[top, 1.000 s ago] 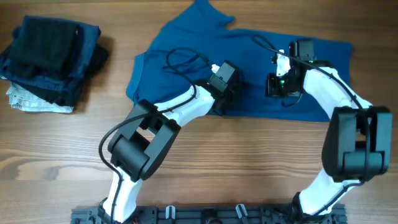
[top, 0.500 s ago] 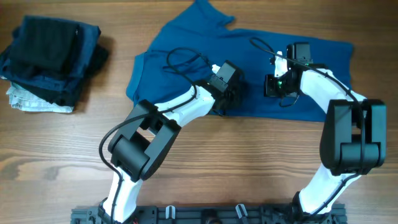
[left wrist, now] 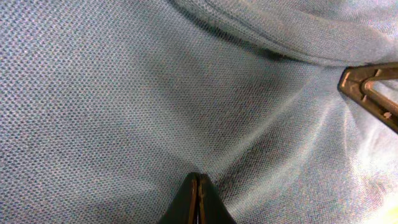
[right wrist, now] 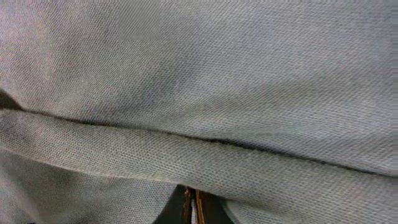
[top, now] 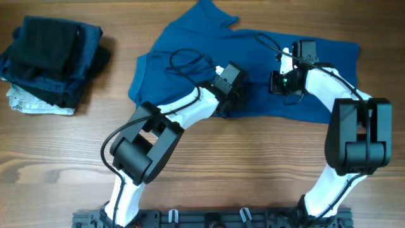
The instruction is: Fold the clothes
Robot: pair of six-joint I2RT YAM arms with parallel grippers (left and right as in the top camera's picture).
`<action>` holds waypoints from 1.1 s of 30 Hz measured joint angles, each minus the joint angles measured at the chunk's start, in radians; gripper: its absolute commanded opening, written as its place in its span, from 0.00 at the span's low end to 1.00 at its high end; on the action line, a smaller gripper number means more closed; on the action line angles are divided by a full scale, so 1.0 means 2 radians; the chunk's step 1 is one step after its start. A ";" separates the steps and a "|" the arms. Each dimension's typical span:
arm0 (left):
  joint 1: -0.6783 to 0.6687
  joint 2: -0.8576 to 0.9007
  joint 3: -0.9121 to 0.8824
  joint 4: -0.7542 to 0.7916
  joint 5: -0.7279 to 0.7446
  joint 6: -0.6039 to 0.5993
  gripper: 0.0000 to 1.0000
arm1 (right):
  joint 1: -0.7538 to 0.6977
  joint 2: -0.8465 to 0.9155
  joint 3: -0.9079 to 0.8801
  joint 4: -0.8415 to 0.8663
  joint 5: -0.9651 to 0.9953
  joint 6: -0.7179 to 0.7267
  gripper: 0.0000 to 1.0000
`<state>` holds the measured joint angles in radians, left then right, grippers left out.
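Overhead: light was even and diffuse, from above. The T-shirt (top: 183, 31) read saturated blue and the table (top: 253, 164) below it warm, without glare. Shadows beside the arms were short and soft-edged. The stack of dark garments (top: 54, 57) left of the T-shirt sank to near black, with its folds barely separable. A small green light (top: 286, 81) glowed over the T-shirt's right half. Focus was sharp, with no motion blur.

Left wrist: the T-shirt looked washed to grey-blue, the weave crisp at centre, with a bright patch at lower right and shade under the top fold. The left gripper (left wrist: 196, 202) showed dark.

Right wrist: dimmer and greyer, with a thin shadow line under the fold.
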<state>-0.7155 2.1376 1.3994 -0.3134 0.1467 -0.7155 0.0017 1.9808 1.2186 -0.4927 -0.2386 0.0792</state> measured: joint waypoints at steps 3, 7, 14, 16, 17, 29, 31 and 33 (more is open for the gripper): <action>0.000 0.000 0.000 -0.001 -0.001 0.000 0.04 | -0.007 0.001 0.002 0.003 0.002 0.000 0.04; -0.001 0.000 0.002 -0.010 -0.008 0.000 0.04 | -0.015 0.006 0.018 0.009 0.025 0.000 0.04; -0.003 0.000 0.003 -0.013 -0.015 0.000 0.04 | -0.016 0.006 0.025 0.072 0.059 0.000 0.04; -0.003 0.000 0.003 -0.013 -0.015 0.000 0.04 | -0.016 0.006 0.026 0.086 0.072 0.000 0.04; -0.003 0.000 0.003 -0.013 -0.015 0.000 0.04 | -0.016 0.006 0.026 0.094 0.078 -0.001 0.04; -0.003 0.000 0.003 -0.014 -0.019 0.004 0.04 | -0.030 -0.063 0.034 -0.093 0.076 0.019 0.04; -0.003 0.000 0.003 -0.014 -0.019 0.004 0.04 | -0.030 -0.055 0.015 -0.075 0.087 0.027 0.04; -0.003 0.000 0.003 -0.014 -0.019 0.004 0.04 | -0.030 -0.041 0.010 -0.062 0.094 0.030 0.04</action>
<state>-0.7219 2.1376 1.4063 -0.3405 0.1097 -0.7074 -0.0589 1.8992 1.2381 -0.6170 -0.0505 0.1390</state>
